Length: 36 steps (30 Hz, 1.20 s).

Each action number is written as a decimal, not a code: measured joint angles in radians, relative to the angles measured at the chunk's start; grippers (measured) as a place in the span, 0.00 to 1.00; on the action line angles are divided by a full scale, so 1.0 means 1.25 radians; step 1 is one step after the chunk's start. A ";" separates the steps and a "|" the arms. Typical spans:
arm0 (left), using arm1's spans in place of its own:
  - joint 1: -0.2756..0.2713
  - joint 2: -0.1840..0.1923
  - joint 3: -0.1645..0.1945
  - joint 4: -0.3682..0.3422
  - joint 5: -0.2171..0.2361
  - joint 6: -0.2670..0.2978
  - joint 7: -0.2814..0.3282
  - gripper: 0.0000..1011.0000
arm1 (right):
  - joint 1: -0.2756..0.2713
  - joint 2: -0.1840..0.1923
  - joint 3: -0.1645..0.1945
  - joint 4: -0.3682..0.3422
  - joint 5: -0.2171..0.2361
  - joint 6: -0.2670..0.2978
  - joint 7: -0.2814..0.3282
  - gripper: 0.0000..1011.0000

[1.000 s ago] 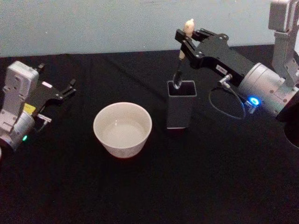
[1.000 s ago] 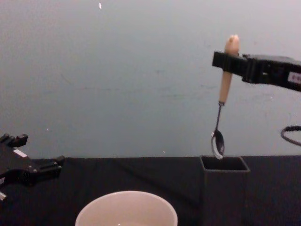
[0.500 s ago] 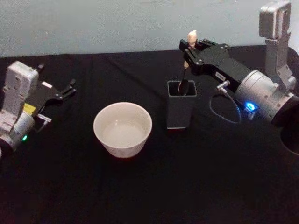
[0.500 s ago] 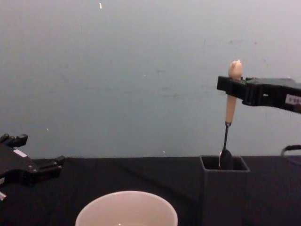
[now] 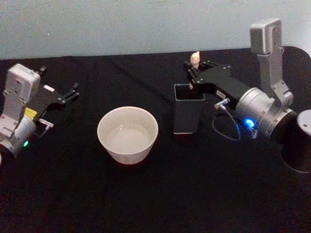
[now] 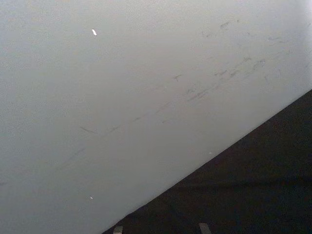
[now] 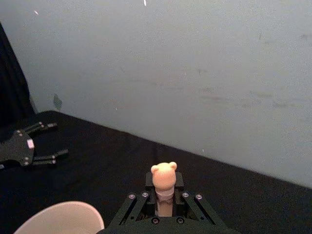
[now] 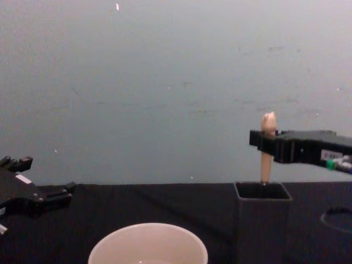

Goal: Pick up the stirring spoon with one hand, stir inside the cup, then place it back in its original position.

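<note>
A: Where is the stirring spoon (image 8: 266, 148)?
B: Upright in the dark grey square holder (image 5: 187, 110); the pale handle with its knob-like tip rises above the holder's rim, while shaft and bowl sit hidden inside.

A: What holds it?
B: The right pincer (image 5: 193, 77), reaching in from the right, is clamped on the handle just below the knob; the right wrist view shows the handle gripped between its fingers (image 7: 132, 207).

A: And the cup (image 5: 127, 134)?
B: It stands on the black bench (image 5: 155, 194), just left of the holder and apart from it, with no spoon in it.

A: The other arm?
B: The left pincer (image 5: 72, 93) rests at the bench's left side, well apart from the cup, its fingers spread and gripping nothing.
</note>
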 joint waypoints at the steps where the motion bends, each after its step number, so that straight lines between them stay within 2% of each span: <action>1: 0.000 0.000 0.000 0.000 0.000 0.000 0.000 0.99 | -0.001 -0.003 -0.001 0.001 -0.002 0.003 -0.002 0.21; 15: 0.000 0.000 0.000 0.000 0.000 0.000 0.000 0.99 | -0.001 -0.040 -0.007 0.036 -0.045 0.044 -0.017 0.21; 21: 0.000 0.000 0.000 0.000 0.000 0.000 0.000 0.99 | 0.002 -0.047 -0.008 0.046 -0.064 0.053 -0.017 0.21; 33: 0.000 0.000 0.000 0.000 0.000 0.000 0.000 0.99 | 0.002 -0.046 -0.008 0.045 -0.062 0.053 -0.017 0.21; 36: 0.000 0.000 0.000 0.000 0.000 0.000 0.000 0.99 | 0.002 -0.046 -0.008 0.045 -0.061 0.052 -0.017 0.28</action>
